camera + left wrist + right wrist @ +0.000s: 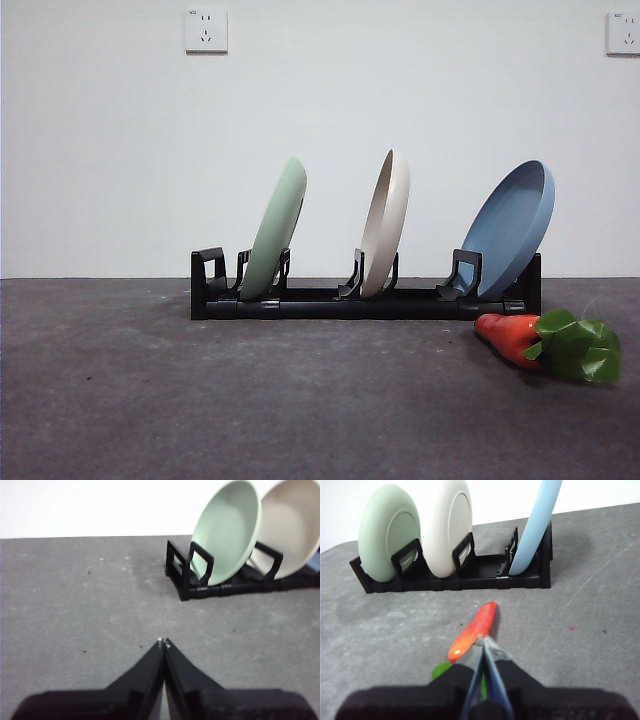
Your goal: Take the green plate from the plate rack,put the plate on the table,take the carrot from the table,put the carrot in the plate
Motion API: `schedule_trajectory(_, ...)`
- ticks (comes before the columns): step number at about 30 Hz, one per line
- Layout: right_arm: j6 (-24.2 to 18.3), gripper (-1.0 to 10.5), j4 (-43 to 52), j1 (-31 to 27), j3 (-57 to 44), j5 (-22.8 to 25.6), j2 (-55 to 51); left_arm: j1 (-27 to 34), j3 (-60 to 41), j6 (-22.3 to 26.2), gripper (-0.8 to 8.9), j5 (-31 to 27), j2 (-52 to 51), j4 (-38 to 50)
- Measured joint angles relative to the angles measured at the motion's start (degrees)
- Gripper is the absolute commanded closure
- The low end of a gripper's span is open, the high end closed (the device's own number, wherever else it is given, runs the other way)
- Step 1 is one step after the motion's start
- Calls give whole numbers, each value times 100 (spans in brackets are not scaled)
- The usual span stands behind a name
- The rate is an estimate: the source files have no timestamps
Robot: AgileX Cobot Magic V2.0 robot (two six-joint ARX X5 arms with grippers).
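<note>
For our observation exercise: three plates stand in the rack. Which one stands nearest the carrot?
The blue plate, at the end of the plate rack beside the carrot; the beige plate is in the middle, the green plate farthest.

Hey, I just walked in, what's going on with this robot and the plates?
Nothing is being handled yet. The green plate stands on edge in the rack beside a beige plate and a blue plate. The carrot lies on the table in front of the rack's blue-plate end. The left claw is shut and empty, out from the green plate's end. The right claw is shut, back from the carrot, holding nothing.
</note>
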Motion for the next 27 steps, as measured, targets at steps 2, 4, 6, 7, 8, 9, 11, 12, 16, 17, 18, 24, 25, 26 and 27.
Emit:
schedule_trajectory(2,195,946,2,0,-2,-44,0,0,0,-273,818,0,0,2)
schedule_trajectory(4,468,947,7,0,-2,-59,0,0,0,-560,820,31,0,4)
schedule_trajectory(6,815,957,11,0,0,-66,0,0,0,-909,820,155,0,2)
schedule_trajectory(7,968,957,11,0,2,-87,0,0,4,-1067,820,212,0,2)
schedule_trajectory(8,1139,957,2,0,13,-101,0,0,17,-1244,820,282,0,0)
schedule_trajectory(9,1292,958,-15,0,50,-105,4,0,52,-1390,820,358,0,-15)
schedule_trajectory(11,1502,958,-22,0,197,-103,22,0,179,-1567,820,457,0,-37)
schedule_trajectory(12,1567,958,-22,0,321,-103,39,0,291,-1615,820,483,2,-61)
schedule_trajectory(16,1679,958,7,0,901,-105,203,0,852,-1716,820,492,9,-199)
schedule_trajectory(17,1683,958,-11,0,1064,-105,297,0,1016,-1727,820,498,33,-267)
schedule_trajectory(18,1685,958,-79,0,1237,-105,404,0,1189,-1740,820,527,79,-358)
schedule_trajectory(24,1370,958,-1047,0,2380,-284,1276,0,2175,-1690,820,1073,562,-1115)
schedule_trajectory(25,1231,958,-1255,0,2621,-396,1460,0,2361,-1639,820,1182,673,-1276)
schedule_trajectory(26,1075,958,-1486,0,2874,-507,1652,0,2557,-1572,820,1290,791,-1462)
schedule_trajectory(27,931,958,-1690,0,3095,-590,1818,0,2726,-1508,820,1384,898,-1615)
